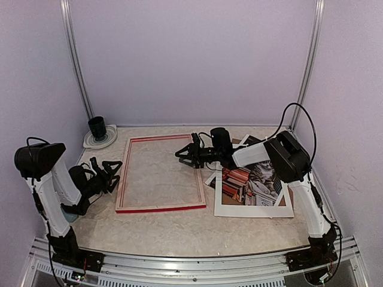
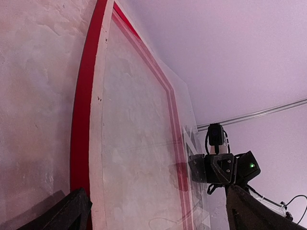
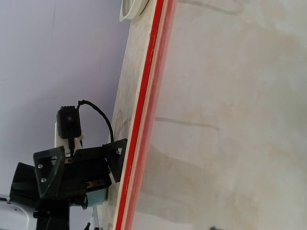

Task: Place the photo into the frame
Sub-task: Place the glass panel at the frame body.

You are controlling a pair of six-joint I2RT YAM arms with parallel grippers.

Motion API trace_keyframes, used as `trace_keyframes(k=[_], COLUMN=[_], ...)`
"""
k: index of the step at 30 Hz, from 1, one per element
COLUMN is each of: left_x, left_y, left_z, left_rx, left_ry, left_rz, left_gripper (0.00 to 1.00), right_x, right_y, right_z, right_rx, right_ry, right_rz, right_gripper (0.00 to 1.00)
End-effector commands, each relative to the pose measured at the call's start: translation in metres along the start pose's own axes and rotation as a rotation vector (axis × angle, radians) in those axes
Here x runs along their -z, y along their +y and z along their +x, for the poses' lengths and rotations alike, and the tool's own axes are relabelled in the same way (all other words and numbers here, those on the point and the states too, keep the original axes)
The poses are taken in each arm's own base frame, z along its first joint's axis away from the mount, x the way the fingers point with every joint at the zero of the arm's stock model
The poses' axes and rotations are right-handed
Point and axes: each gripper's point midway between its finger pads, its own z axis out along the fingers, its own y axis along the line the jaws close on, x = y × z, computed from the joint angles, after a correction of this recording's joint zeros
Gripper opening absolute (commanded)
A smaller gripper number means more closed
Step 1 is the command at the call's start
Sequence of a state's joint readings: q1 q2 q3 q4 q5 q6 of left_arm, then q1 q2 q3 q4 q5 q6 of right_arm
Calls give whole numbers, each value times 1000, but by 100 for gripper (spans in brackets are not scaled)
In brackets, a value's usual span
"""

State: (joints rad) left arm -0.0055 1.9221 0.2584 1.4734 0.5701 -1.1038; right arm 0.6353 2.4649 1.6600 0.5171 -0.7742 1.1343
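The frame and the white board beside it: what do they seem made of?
The frame: likely wood, red paint outside, pale bare inner edge. The white board: probably matte card, thin and flat with a cut window.

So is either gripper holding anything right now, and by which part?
The left gripper is open and holds nothing. The right gripper sits at the right edge of the frame; whether it grips that edge cannot be told.
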Motion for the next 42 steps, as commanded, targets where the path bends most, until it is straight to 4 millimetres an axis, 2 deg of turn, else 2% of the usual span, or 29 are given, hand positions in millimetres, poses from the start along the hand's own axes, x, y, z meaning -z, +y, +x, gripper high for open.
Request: trace_keyframes(k=[1,8,27,35,42], left_x=[2,2,3,3,3], left_y=[10,10,10,10,9], left_z=[13,13,13,13,13], left_rx=[40,40,42,42,42], left_ry=[46,45,45,44,45], left_rz=[-25,-24,-22,-22,-19], left_gripper=[99,99,99,99,99], right_x=[0,3,15,5,10], right_y=[38,35,28,29,40], right_z=[-9,-9,-14,-6,-6], right_rx=[88,99,176,165,130], right_ry=[-16,-16,-20,12,13], right_rz=[-8,47,258,187,77], right_gripper=[50,58,63,62,55])
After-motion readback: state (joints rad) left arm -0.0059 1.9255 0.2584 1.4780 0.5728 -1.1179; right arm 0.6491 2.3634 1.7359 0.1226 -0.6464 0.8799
